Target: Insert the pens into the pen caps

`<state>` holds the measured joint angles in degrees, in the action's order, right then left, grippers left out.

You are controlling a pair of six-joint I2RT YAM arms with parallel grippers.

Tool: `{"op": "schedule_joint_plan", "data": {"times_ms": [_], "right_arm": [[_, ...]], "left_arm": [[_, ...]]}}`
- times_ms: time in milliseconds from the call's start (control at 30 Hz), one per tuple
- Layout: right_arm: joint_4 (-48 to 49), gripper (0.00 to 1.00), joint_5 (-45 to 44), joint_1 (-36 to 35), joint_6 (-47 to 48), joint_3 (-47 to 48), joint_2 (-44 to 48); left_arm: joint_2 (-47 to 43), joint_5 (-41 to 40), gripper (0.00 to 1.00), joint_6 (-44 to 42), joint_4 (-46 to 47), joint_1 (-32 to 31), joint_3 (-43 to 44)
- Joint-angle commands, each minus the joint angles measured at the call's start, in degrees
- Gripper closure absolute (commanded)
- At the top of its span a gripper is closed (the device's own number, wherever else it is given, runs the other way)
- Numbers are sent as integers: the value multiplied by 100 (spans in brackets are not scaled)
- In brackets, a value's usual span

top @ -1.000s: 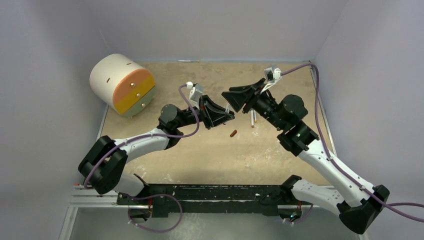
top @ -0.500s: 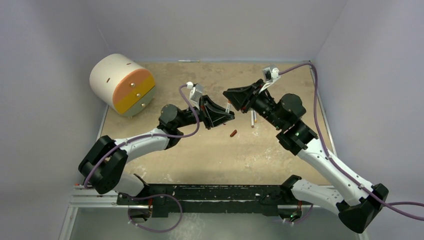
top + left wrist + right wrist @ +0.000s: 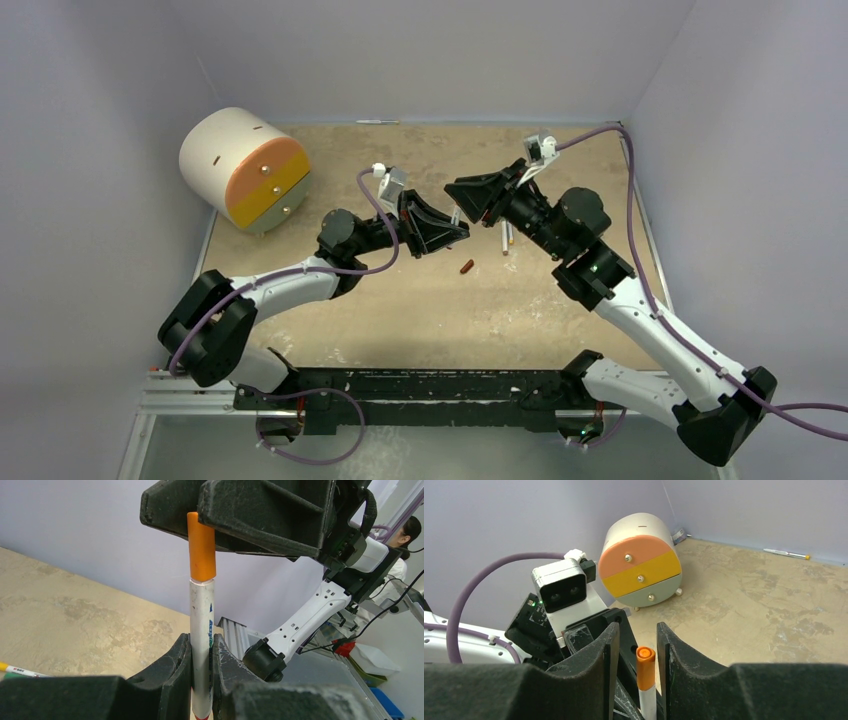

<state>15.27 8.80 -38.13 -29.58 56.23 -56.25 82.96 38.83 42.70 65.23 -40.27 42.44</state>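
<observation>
1. Above the middle of the table (image 3: 420, 310), at the left end effector (image 3: 201, 652): pinches a white pen (image 3: 201, 610) by the barrel, upright, both fingers pressed against it.
2. On that pen's top end: an orange cap (image 3: 201, 547), in line with the barrel, reaching up between the fingers of the right end effector (image 3: 638, 632).
3. At the right end effector: straddles the orange cap, spread wider than the cap, with a clear gap on one side; cannot tell whether the other finger touches.
4. On the table, just beside the two end effectors: a dark red-brown cap (image 3: 466, 266), lying alone.
5. Near the right arm: a second white pen (image 3: 505, 238), flat on the table, apart from the dark red-brown cap.
6. By the far wall: a third pen (image 3: 786, 553), also flat.
7. In the far left corner: a round drawer box (image 3: 245, 168) with orange, yellow and grey fronts.
</observation>
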Motion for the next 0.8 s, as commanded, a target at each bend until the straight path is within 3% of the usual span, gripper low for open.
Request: {"op": "schedule_joint_plan", "data": {"times_ms": [0, 300, 467, 767], "right_arm": [[101, 66, 14, 19, 136, 18, -33], [113, 82, 42, 24, 114, -31, -41], [143, 99, 113, 17, 98, -33, 10], [200, 100, 368, 16, 260, -342, 81]], "left_arm": [[1, 6, 100, 85, 376, -19, 204], [25, -49, 100, 111, 396, -16, 210], [143, -80, 100, 312, 634, -17, 209], [364, -117, 100, 766, 1000, -12, 420]]}}
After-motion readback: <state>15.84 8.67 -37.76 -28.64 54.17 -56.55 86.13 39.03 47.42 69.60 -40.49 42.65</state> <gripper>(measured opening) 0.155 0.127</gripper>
